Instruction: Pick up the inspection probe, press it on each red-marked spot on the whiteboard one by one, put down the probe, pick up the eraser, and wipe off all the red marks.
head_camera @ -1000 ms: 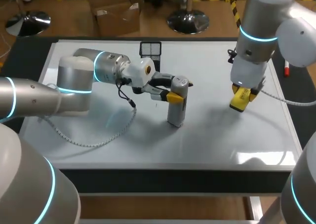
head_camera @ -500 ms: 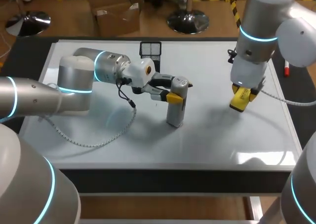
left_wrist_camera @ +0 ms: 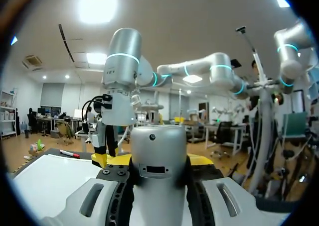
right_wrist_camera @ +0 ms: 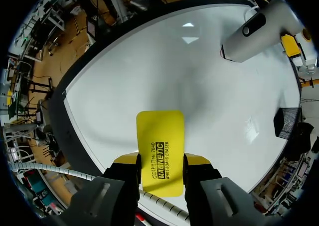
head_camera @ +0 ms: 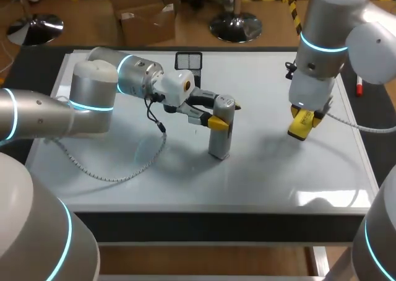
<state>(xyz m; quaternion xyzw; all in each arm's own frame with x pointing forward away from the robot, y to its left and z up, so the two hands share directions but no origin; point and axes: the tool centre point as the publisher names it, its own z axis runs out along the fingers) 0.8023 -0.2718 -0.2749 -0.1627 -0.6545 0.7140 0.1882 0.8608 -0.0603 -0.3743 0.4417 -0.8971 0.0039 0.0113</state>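
**Probe in left pincer, eraser in right**

Holding the probe (head_camera: 219, 142) in the left pincer (head_camera: 221, 116), just right of centre in the head view. Gripped near its top from two sides, yellow tips spread only as wide as the grey body. Standing nearly upright, lower end down at the whiteboard (head_camera: 124, 188); cannot tell whether pressed onto it or merely touching. Reached from the left edge of the frame by the left arm (head_camera: 93, 101), stretched low across the whiteboard.

From the left wrist: rising straight up between the fingers and filling the gap between them, with a small dark slot on the face toward the camera.

Holding the eraser (head_camera: 300, 131) in the right pincer (head_camera: 303, 121), at mid-right of the head view, well apart from the probe. Clamped on its two long edges, with the yellow slab sticking out well past the tips, as seen from the right wrist. Pointed down at the whiteboard under the right arm (head_camera: 322, 46), entering from the upper right corner. Cannot tell whether touching the whiteboard or hanging just over it.

Also there: a black mesh holder (head_camera: 188, 62) at upper middle, at the whiteboard's far edge. A red-capped pen (head_camera: 359, 86) at the right, lying on the dark surface (head_camera: 37, 70) just beside the whiteboard.
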